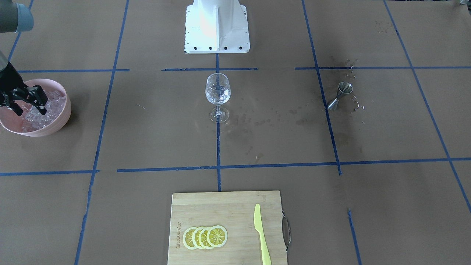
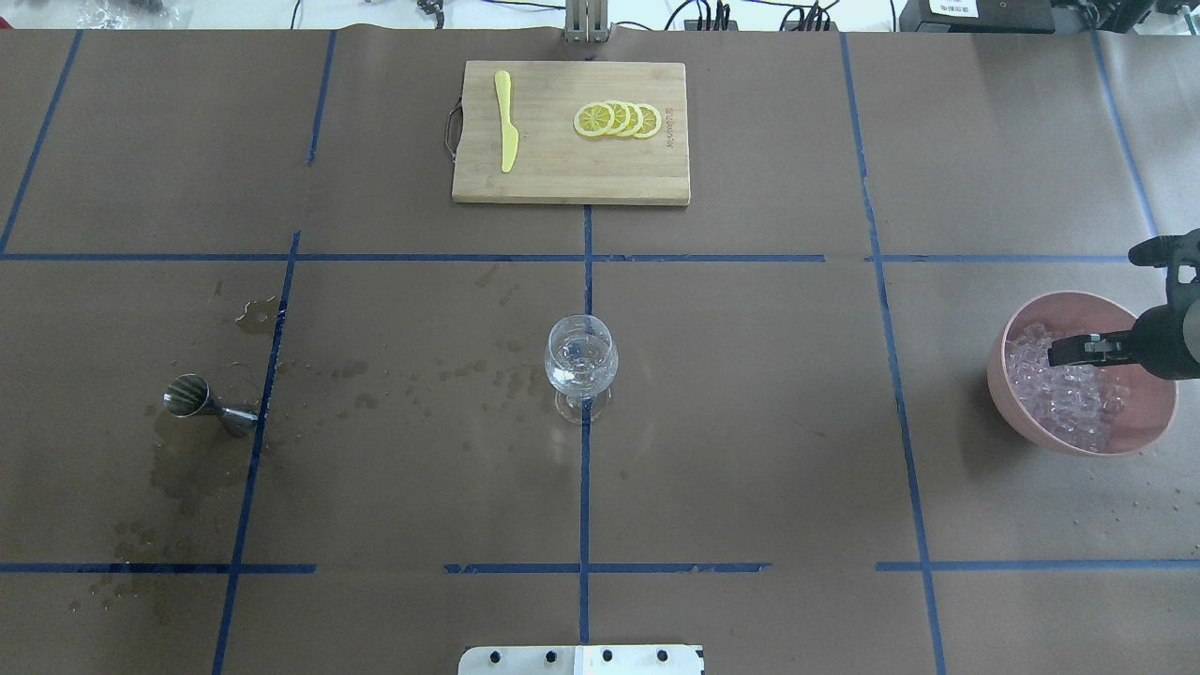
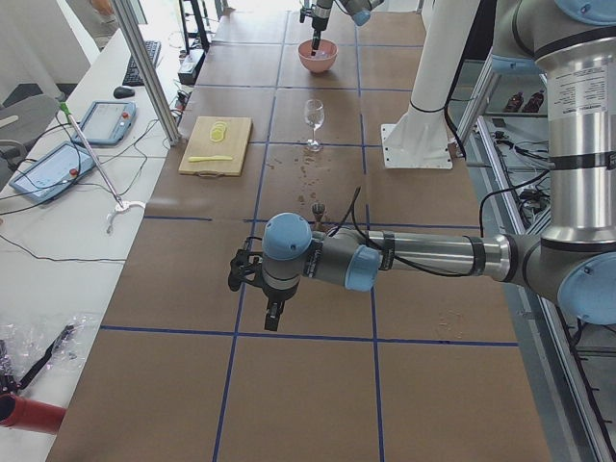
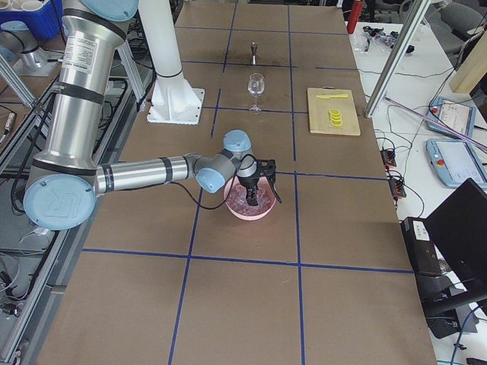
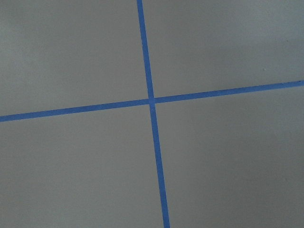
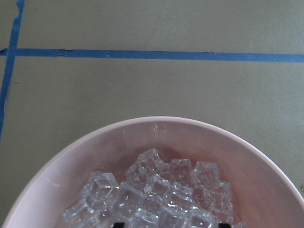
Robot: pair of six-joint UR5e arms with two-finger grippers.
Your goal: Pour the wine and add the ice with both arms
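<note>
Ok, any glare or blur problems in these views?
Front-facing view: glare blows out the white pedestal base. Right wrist view: the ice in the pink bowl is sharp. Left wrist view: slightly soft, only blue tape on paper. Overhead view: even light, wine glass crisp.

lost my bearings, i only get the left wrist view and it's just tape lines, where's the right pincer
observer: the right pincer is open, tips down at the ice in the pink bowl.
operator: any wine in the glass
observer: no dark liquid shows in the glass, which stands mid-table.
operator: and the measuring cup
observer: the metal measuring cup stands on the robot's left side among wet stains.
</note>
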